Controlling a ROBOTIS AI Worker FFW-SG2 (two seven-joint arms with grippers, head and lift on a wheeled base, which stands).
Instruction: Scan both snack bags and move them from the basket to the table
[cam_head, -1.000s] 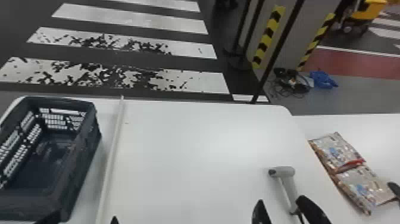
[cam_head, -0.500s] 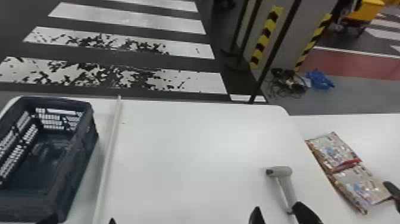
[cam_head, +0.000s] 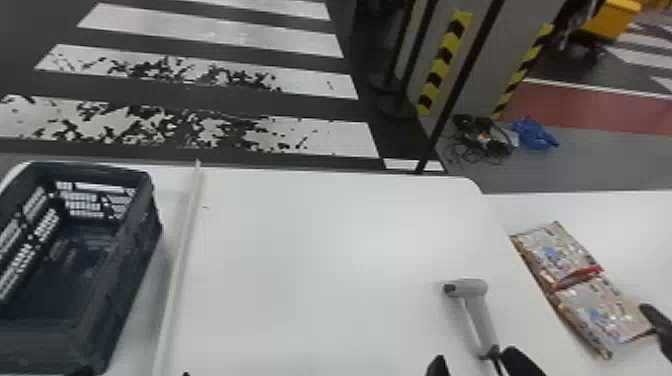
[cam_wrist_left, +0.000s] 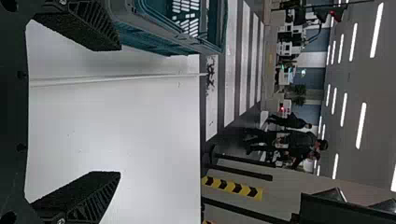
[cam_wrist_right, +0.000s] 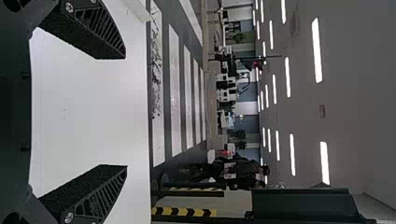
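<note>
Head view: scanner (cam_head: 479, 312) on table (cam_head: 310, 270)

Ceiling strip lights (cam_wrist_left: 376, 30) glow stark white in rows in both wrist views, set against a dim gray ceiling. In the head view, a pale sheen spreads across the bright white counter (cam_head: 310, 260), soft shadows fall beside the handheld scanner (cam_head: 481, 320) and the dark basket (cam_head: 120, 295), and small highlights dot the snack bags (cam_head: 555, 255).

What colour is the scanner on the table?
The scanner is grey, with a dark patch at one end; it shows best in the head view.
</note>
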